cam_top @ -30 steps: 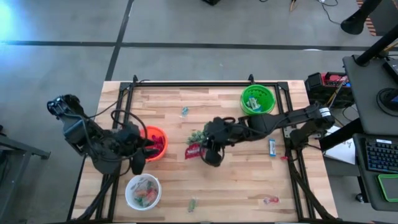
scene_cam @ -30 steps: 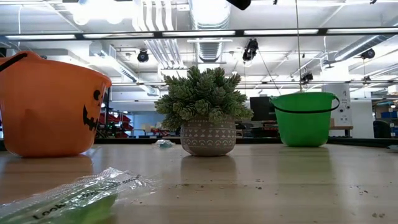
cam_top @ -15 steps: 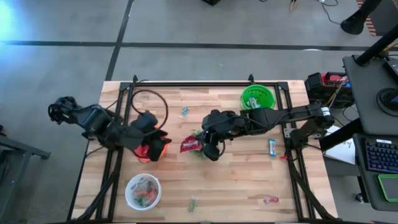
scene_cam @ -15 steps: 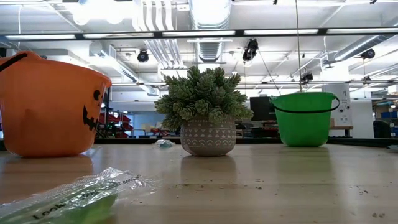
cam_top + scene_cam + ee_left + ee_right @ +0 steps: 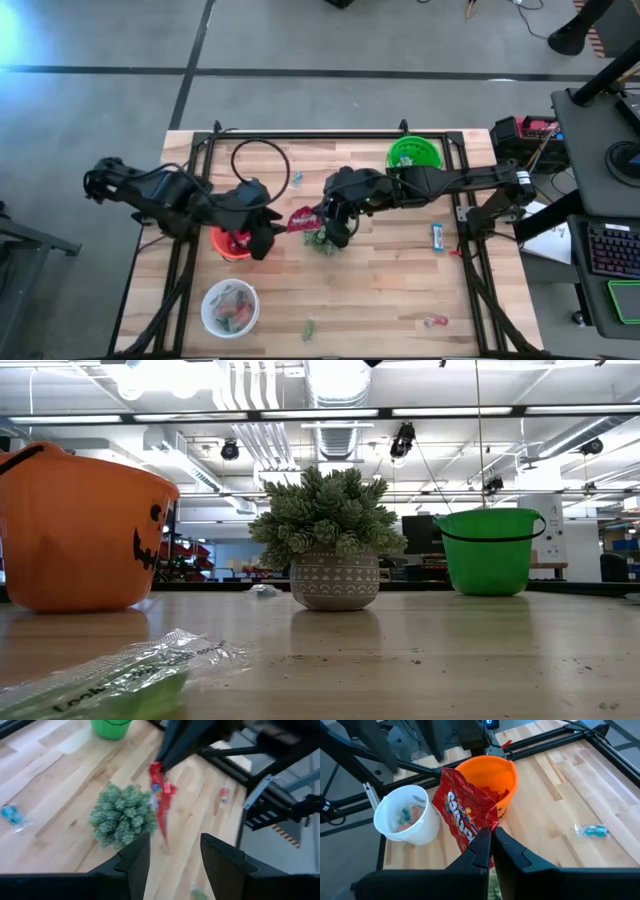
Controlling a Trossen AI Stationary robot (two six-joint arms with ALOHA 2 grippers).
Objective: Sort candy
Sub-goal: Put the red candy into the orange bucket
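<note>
A red candy packet hangs from my shut right gripper above the table, just left of the spiky plant. My left gripper is open over the orange bowl and points at the packet from a short way off without touching it. Loose candy lies on the wood: a teal piece, a blue-and-white bar, a green piece and a red one. No gripper shows in the low view. My right gripper pinches the red packet by one edge near a corner between its two fingertips, coming from the table's right side and slanting down. In the left wrist view the packet hangs below that hold, clear of the table.
A white bowl with sweets stands near the front left, and a green bowl at the far right. The black frame rails run round the table. A green wrapper lies close before the low camera.
My left gripper has swung from near the white bowl toward the table's right and far side, over the orange bowl and toward the packet, staying open. My right gripper has risen and gone slightly toward the far edge, and the red packet has come up clear beside the plant.
</note>
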